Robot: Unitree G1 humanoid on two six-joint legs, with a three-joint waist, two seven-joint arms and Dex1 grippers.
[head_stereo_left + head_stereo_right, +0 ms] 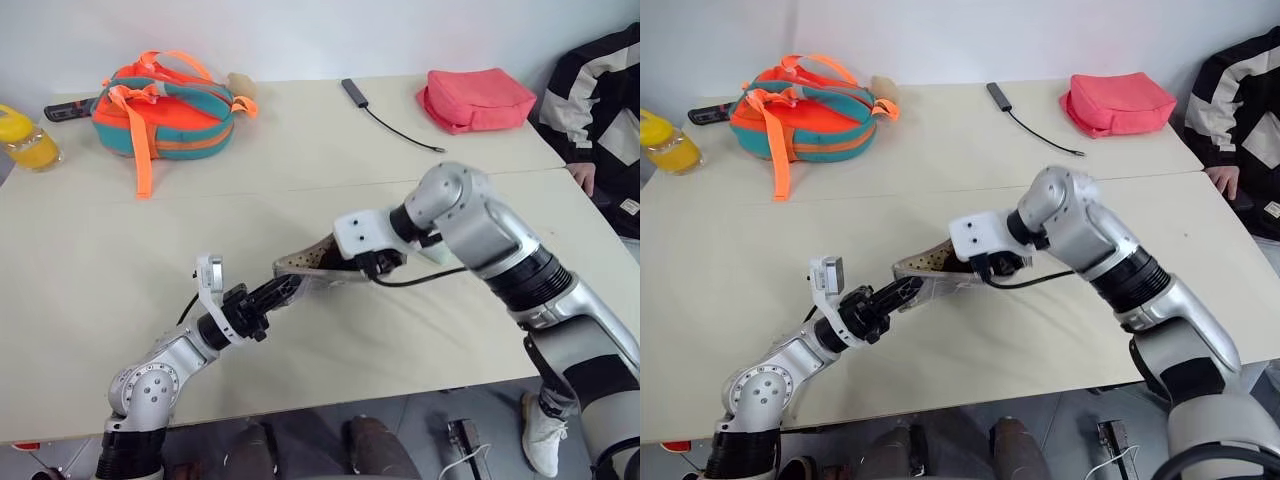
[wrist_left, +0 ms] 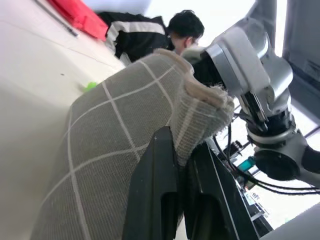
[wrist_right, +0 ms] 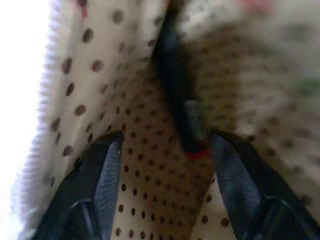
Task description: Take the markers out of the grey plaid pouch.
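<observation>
The grey plaid pouch (image 1: 312, 266) is held up off the table between both arms, its mouth toward my right arm. My left gripper (image 1: 282, 291) is shut on the pouch's near end; in the left wrist view its fingers (image 2: 157, 165) pinch the plaid fabric (image 2: 120, 125). My right gripper (image 1: 366, 268) reaches into the mouth. In the right wrist view its gripper (image 3: 167, 150) stands open inside the beige dotted lining (image 3: 150, 200). A dark marker with a red end (image 3: 181, 110) lies between the fingers, not clamped. A small light-green bit (image 2: 90, 86) shows beyond the pouch.
At the back of the table stand an orange-and-teal strapped bag (image 1: 165, 112), a coral-red pouch (image 1: 475, 98) and a black cable with a dongle (image 1: 385, 112). A yellow bottle (image 1: 25, 140) is at the far left. A person in a black-and-white jacket (image 1: 605, 95) sits at the right edge.
</observation>
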